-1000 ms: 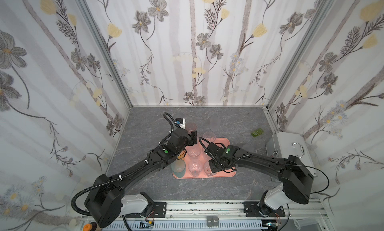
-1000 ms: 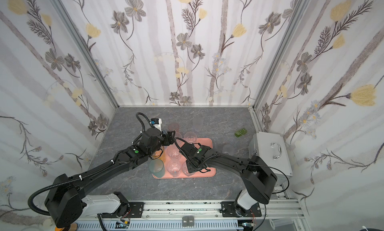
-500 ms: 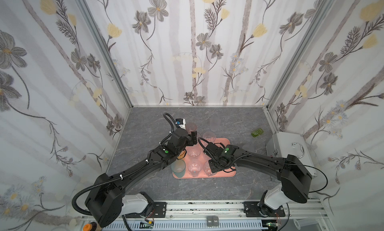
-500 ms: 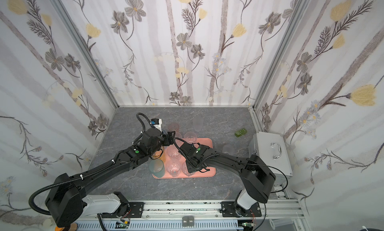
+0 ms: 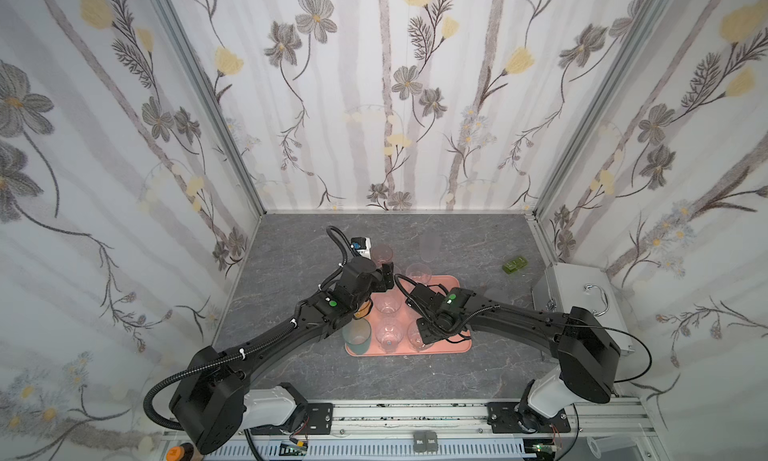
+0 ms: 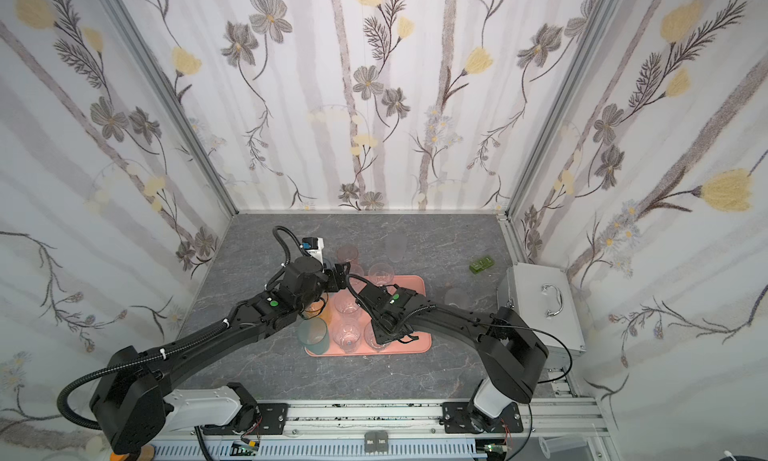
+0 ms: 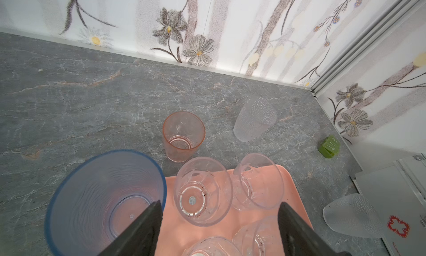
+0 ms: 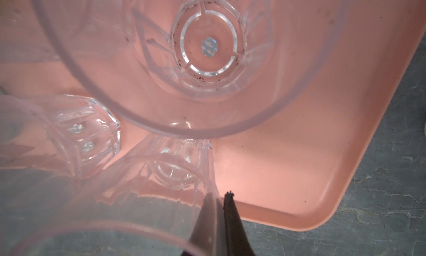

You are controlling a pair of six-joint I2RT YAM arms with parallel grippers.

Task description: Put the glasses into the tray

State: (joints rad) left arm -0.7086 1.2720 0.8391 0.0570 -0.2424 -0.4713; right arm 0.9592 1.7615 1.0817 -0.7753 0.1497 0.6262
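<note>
R claw on glass rim, in tray

clear glasses upright in the salmon tray; frosted tumblers and a pink tumbler outside it.

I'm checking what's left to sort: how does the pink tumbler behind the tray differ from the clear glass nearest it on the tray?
The pink tumbler is tinted and smooth-walled; the clear glass is colourless with cut facets. The pink tumbler stands on the grey table, off the tray; the clear glass stands in it. Both are upright and empty.
</note>
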